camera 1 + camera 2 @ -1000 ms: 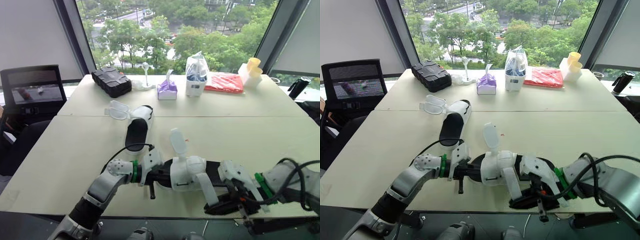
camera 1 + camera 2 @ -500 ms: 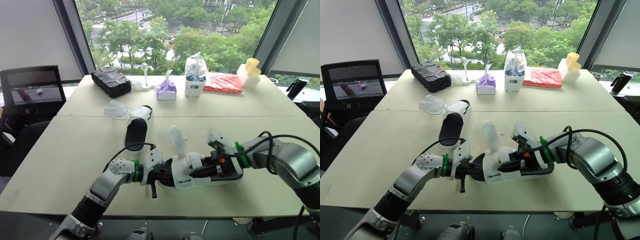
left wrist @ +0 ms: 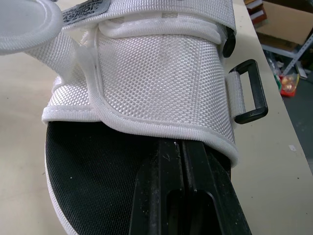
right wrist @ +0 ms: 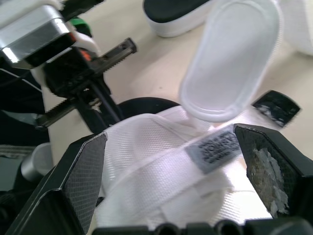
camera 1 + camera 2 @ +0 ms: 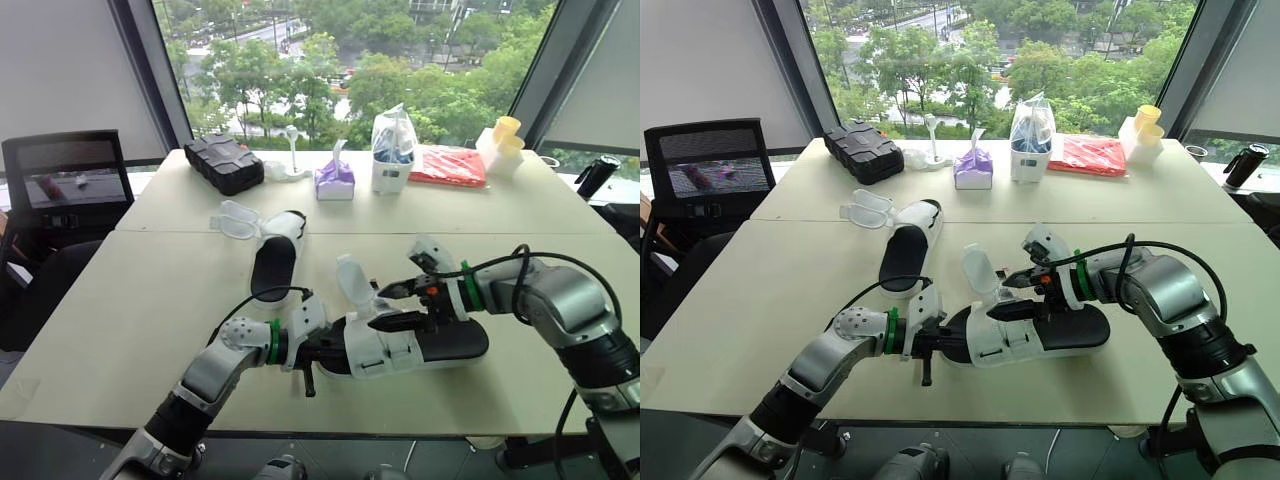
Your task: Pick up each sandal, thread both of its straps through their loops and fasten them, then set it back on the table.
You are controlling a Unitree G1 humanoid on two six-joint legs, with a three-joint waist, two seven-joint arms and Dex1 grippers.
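A white sandal (image 5: 425, 345) with a black footbed lies lengthwise along the near edge of the pale surface (image 5: 130, 300), about midway along it, between the robot's two arms. The left claw (image 5: 312, 352) meets its left end. Seen from the left wrist, the claw's black fingers (image 3: 166, 196) are pressed narrow together, lying on the footbed under the broad woven strap (image 3: 156, 73). A black loop (image 3: 249, 93) juts from that strap's side. The right claw (image 5: 390, 305) hangs wide over the middle of the sandal, its fingers (image 4: 83, 171) spread to either side of a white strap bearing a grey label (image 4: 215, 147). A loose rounded strap end (image 5: 352, 282) stands up just beside it.

The second sandal (image 5: 272, 262) lies nearer the centre of the surface, toe toward the far edge, its straps undone. Along the far edge sit a black case (image 5: 222, 162), a purple tissue pack (image 5: 334, 180), a clear bag (image 5: 393, 148) and a red packet (image 5: 448, 164).
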